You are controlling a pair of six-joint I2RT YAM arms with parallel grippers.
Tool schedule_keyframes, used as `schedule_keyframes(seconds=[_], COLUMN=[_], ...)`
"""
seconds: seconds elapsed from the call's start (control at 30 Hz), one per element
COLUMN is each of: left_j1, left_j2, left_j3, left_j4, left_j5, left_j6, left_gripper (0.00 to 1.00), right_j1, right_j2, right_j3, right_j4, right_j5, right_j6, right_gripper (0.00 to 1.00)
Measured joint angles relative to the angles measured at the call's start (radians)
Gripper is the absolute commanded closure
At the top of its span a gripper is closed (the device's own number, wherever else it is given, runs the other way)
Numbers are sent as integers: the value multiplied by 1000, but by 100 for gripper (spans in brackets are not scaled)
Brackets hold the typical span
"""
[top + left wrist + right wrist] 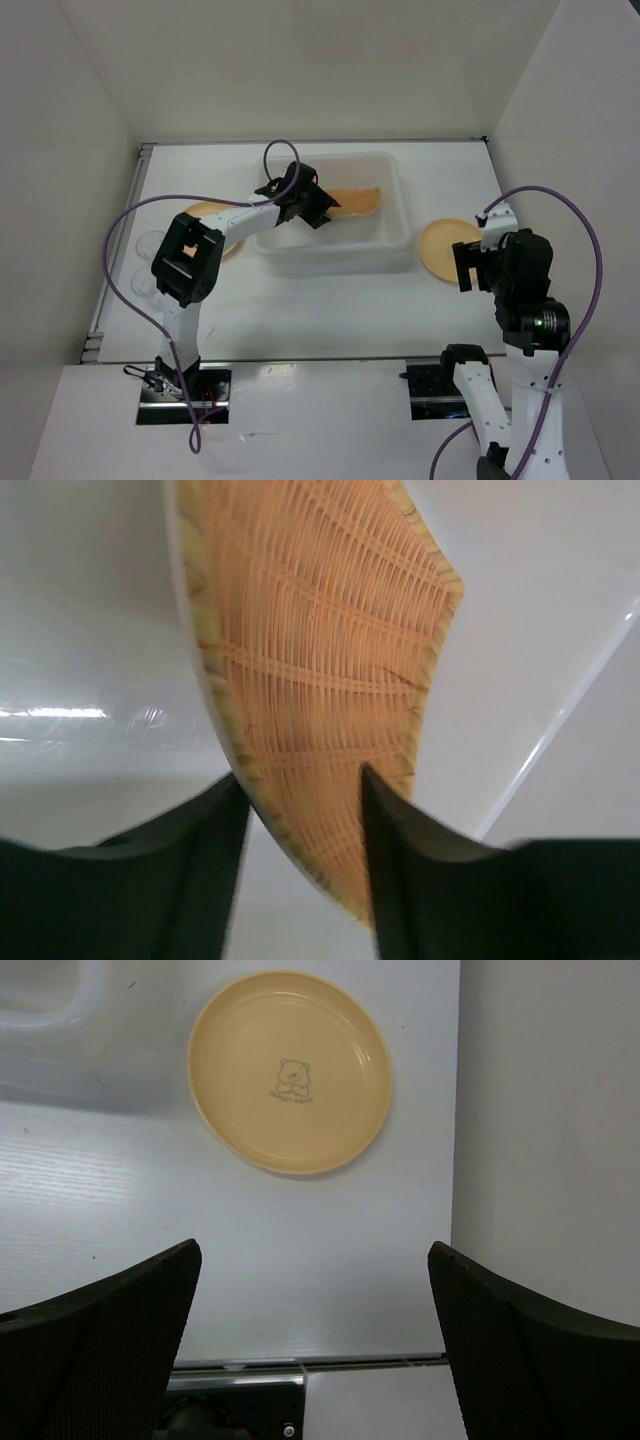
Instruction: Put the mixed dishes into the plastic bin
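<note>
The translucent plastic bin [395, 235] stands mid-table. My left gripper [308, 207] reaches over the bin's left part and is opening at the rim of the tan ribbed basket dish [356, 200], letting it go tilted inside the bin. In the left wrist view my gripper [300, 780] straddles the basket dish [320, 650] at its edge. One pale-orange plate [446, 250] lies right of the bin, and the right wrist view shows it [290, 1070] with a bear print. My right gripper [480, 268], seen wide in the wrist view [315, 1250], is open and empty just near of it. A second plate [205, 213] lies left of the bin, partly under my left arm.
Two small clear glass cups [152, 243] [140, 281] stand faintly visible at the far left of the table. White walls close in the table at the left, back and right. The bin's corner [40, 1000] shows at the upper left of the right wrist view.
</note>
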Motion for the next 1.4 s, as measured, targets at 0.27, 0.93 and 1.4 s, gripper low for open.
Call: schedule_keyframes(seconds=[0.27,0.93,1.4], left_j1=[3,-33,38], left_j2=[0,-590,-898], left_j3=[-5,85,-273], left_j4=[15,-216,-417], left_j5=[21,-209,-235], left_j6=[2,554,573], left_gripper=[0,0,0], right_j1=[-76,-201,-388], right_j2=[3,716,1162], right_j3=[-10,23,161], right_j4=[23,162,255], right_j5=[97,64,-237], right_j6=[75,-64,-116], right_gripper=[2,2,15])
